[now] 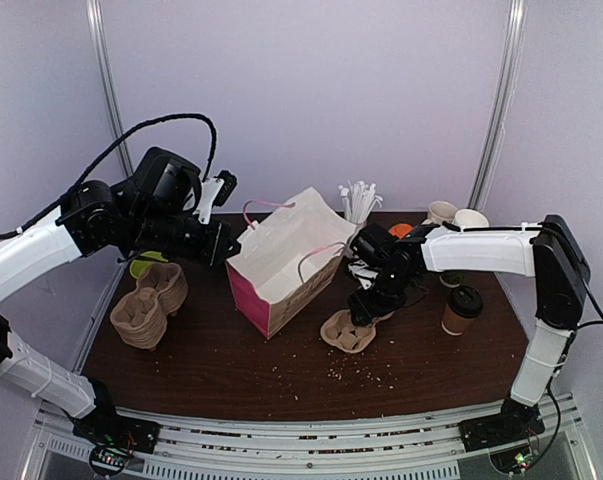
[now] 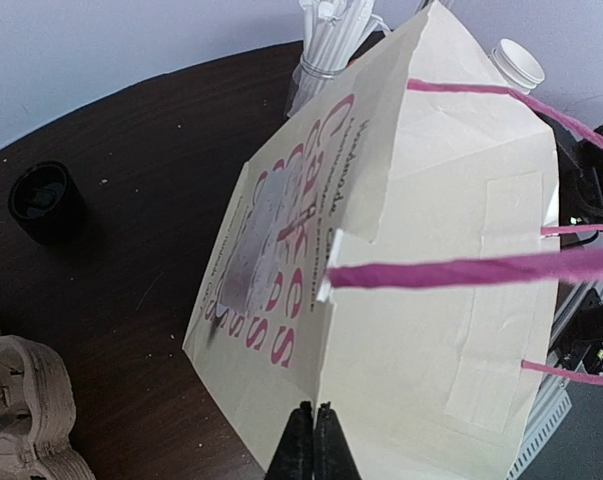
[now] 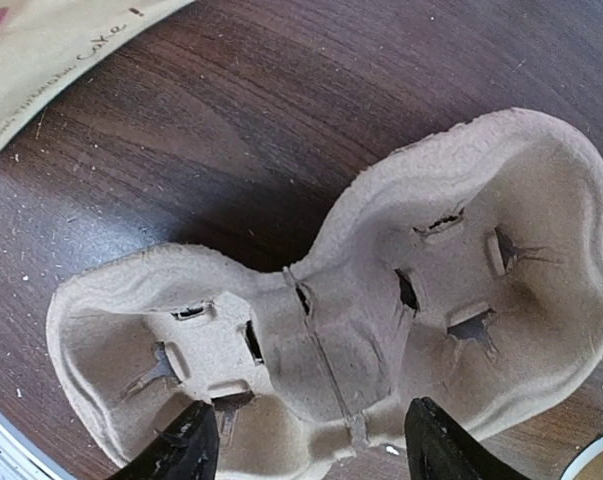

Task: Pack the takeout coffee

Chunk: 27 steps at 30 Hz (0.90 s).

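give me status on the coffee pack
Left gripper shut on paper bag rim. Right gripper open over cup carrier. Takeout coffee upright, untouched, nothing seen blocking it.

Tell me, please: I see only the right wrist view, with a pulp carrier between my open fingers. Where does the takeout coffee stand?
Observer: The takeout coffee stands upright, to the right of that carrier in the top view.
Operator: Is the bag ready?
Observer: The left fingers are shut on the paper bag at its rim, and its mouth is open.
Operator: Are there other carriers?
Observer: A stack of carriers lies left of the bag.
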Available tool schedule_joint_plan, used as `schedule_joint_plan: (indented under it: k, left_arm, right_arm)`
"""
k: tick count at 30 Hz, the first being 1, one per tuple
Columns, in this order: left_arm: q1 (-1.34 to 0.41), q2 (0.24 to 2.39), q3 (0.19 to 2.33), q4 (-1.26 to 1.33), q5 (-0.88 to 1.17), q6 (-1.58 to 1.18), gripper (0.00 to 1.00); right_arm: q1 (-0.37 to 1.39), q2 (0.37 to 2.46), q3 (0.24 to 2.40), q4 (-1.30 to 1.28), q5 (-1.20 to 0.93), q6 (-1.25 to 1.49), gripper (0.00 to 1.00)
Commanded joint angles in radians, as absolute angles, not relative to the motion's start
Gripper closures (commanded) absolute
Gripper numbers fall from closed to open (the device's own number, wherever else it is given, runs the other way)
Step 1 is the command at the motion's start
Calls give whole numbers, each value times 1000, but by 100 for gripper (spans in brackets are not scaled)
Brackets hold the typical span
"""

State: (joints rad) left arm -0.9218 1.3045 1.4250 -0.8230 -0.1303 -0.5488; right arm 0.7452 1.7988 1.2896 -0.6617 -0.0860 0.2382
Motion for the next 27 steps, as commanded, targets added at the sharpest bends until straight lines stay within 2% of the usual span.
schedule_joint_plan:
  k: [1, 10, 22, 25, 27]
  left_arm:
    - [-914, 1280, 1409, -793, -123, -557, 100]
    - [-914, 1273, 1388, -781, -122, -566, 100]
    - [-914, 1241, 1377, -801, -173, -592, 100]
    - [-914, 1239, 1376, -802, -177, -596, 100]
    - [-915, 1237, 1374, -802, -177, -597, 100]
  right_arm:
    - [736, 1818, 1275, -643, -83, 229, 35]
    - [737, 1843, 1258, -589, -85, 232, 36]
    - [733, 1840, 1197, -517, -109, 238, 45]
    - [733, 1842, 1189, -505, -114, 238, 45]
    - [733, 1844, 1186, -501, -110, 240, 41]
